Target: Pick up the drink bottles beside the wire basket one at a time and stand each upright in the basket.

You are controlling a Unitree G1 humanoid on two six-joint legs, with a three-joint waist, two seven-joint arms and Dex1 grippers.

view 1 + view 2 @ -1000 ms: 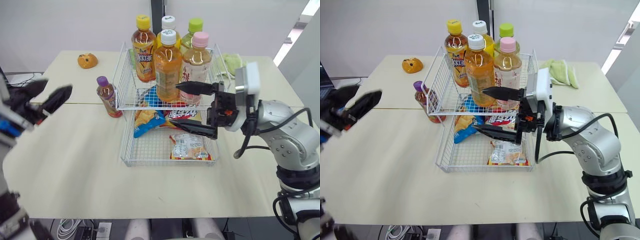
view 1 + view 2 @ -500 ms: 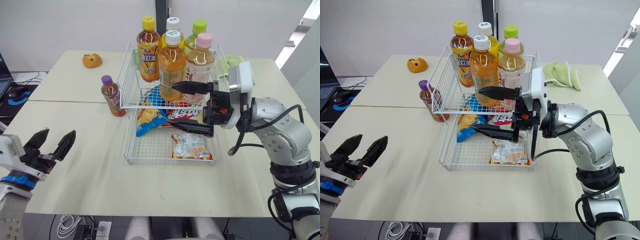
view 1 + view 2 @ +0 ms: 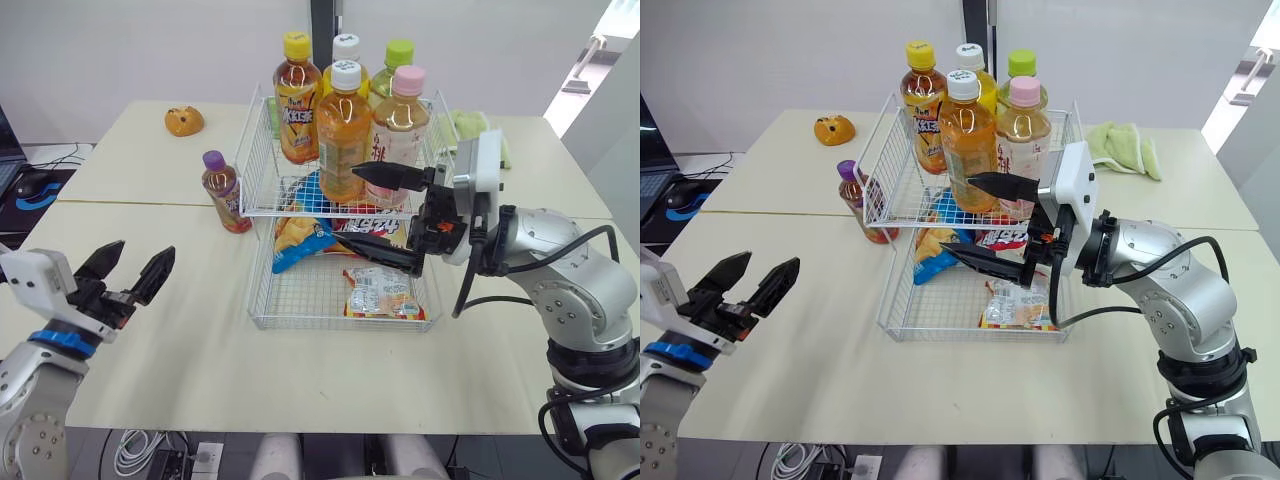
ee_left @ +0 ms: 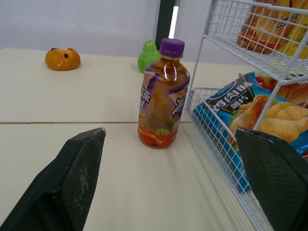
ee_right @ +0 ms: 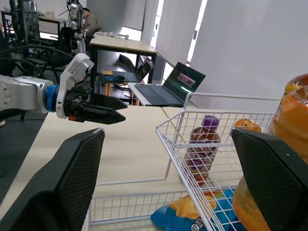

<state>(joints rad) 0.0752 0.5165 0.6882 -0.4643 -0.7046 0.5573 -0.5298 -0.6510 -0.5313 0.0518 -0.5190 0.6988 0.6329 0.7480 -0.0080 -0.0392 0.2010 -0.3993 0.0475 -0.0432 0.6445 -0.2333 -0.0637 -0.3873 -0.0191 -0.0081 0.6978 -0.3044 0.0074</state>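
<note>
White wall (image 3: 150,50) backs a pale cream counter (image 3: 150,330), which is made of two tops pushed together with a seam running left to right. A two-tier wire basket (image 3: 258,150) sits at the middle. Its upper tier holds a yellow-capped bottle (image 3: 295,100), a front white-capped bottle (image 3: 343,135), a pink-capped bottle (image 3: 398,115) and a green-capped bottle (image 3: 393,55), all upright. A rear white-capped bottle (image 3: 346,43) shows little more than its cap behind the front one. The purple-capped bottle (image 3: 222,195) stands upright on the counter just left of the basket, outside the wire. Snack bags (image 3: 380,293) lie in the lower tier, their far parts covered by the tier above, so their number is hard to tell. The right pincer (image 3: 345,206) is spread wide and holds nothing. One finger is level with the upper tier in front of the bottles, and the other reaches over the snack bags. The left pincer (image 3: 140,255) hangs over the near left of the counter, also wide and empty, well apart from the purple-capped bottle. An orange toy (image 3: 184,121) lies far left. A green cloth (image 3: 1125,145) lies far right, partly hidden by the basket.
</note>
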